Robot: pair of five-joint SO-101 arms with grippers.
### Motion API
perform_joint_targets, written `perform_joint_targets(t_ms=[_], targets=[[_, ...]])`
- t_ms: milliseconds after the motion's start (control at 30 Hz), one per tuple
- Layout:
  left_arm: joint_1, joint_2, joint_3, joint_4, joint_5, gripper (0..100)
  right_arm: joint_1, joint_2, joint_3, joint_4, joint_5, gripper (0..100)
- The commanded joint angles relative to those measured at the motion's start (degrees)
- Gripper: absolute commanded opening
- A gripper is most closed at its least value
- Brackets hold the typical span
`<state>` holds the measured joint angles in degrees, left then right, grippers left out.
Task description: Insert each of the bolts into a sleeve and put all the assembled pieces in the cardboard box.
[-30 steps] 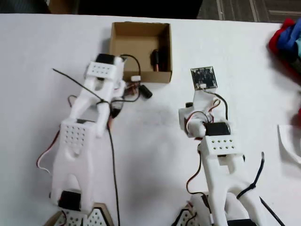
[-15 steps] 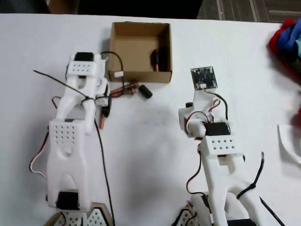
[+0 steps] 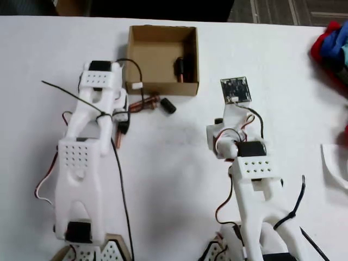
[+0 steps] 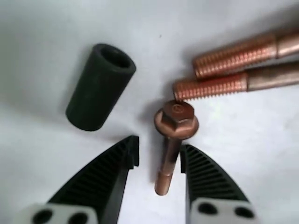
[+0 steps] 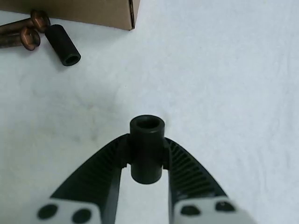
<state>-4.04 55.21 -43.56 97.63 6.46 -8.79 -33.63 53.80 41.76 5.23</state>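
My left gripper (image 4: 159, 151) is open over the table left of the cardboard box (image 3: 136, 54). A copper bolt (image 4: 172, 140) sits between its fingers, leaning on one finger with a gap to the other. Beyond it lie a loose black sleeve (image 4: 100, 88) and two more bolts (image 4: 224, 70). From above, two bolts (image 3: 144, 103) and a sleeve (image 3: 167, 106) lie in front of the box. My right gripper (image 5: 145, 161) is shut on an upright black sleeve (image 5: 146, 140) right of the box. One assembled piece (image 3: 180, 68) lies in the box.
Coloured cloth (image 3: 331, 46) lies at the table's right edge, with a white object (image 3: 333, 168) below it. Black and red cables (image 3: 122, 196) trail beside the left arm. The box wall (image 5: 70, 11) stands just beyond the loose parts.
My left arm swung left, away from the box front, with the copper bolt moving alongside its fingers, then nudged slightly back right. The right arm and its sleeve stayed still.
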Motion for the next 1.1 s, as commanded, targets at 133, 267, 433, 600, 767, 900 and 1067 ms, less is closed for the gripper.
perform_joint_targets(t_ms=[133,267,433,600,767,900,1067], targets=[[1.14,0.18,-8.13,-5.45,1.14,17,-0.31,-0.04,-0.26,-1.19,0.0,2.0],[1.49,0.18,-11.21,-5.45,1.14,17,-0.31,-0.04,-0.26,-1.19,0.0,2.0],[1.32,0.26,-9.98,-5.36,0.97,17,-0.31,-0.04,-0.26,-1.19,0.0,2.0],[1.23,0.18,-7.87,-4.22,0.97,17,-0.31,-0.04,-0.26,-1.19,0.0,2.0],[1.14,-0.44,-12.44,3.6,0.88,17,-0.31,-0.04,-0.26,-1.19,0.0,2.0],[0.97,-0.44,-13.32,4.75,0.88,17,-0.31,-0.04,-0.26,-1.19,0.0,2.0],[1.41,0.18,-13.23,4.75,1.14,17,-0.31,-0.04,-0.26,-1.19,0.0,2.0]])
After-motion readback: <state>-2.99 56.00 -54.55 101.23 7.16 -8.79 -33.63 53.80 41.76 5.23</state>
